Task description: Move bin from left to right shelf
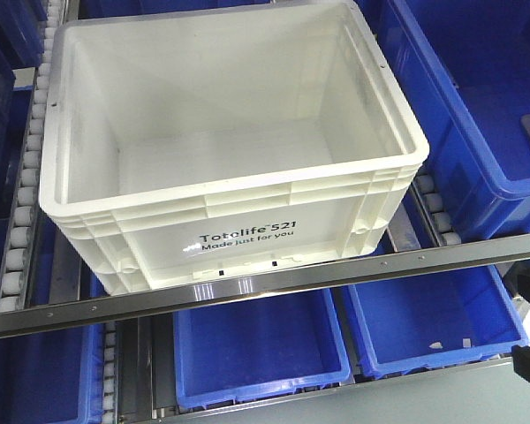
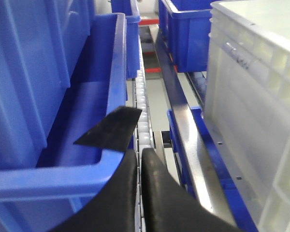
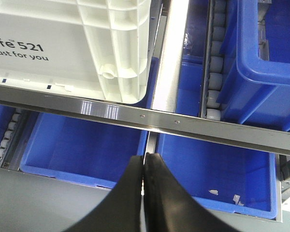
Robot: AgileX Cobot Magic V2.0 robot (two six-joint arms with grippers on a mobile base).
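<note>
In the left wrist view we see the left gripper [image 2: 140,159] with its two black fingers pressed together, holding nothing, above a line of white rollers [image 2: 143,116]. At its 10 o'clock a flat black strip [image 2: 111,129] lies on the rim of a blue bin [image 2: 113,87]; at its 3 o'clock stands the side wall of the white bin [image 2: 253,121]. In the right wrist view we see the right gripper [image 3: 145,169], fingers likewise closed on nothing, just below a steel shelf rail [image 3: 135,115]. The white bin's front corner sits at its 11 o'clock, behind that rail.

In the front view the white bin [image 1: 221,150] is a large, empty rectangular crate with a ribbed rim and ribbed walls. Black print on its front wall reads "Totelife 521 Made just for you". It rests on the upper shelf, turned slightly askew, its front edge against the rail [image 1: 247,283].

Around it: roller tracks [image 1: 22,203] at 9 o'clock, a deep blue bin [image 1: 477,106] at 3 o'clock, and two blue bins [image 1: 256,349] on the lower shelf at 6 o'clock. The rail crosses between both grippers and the crate.
</note>
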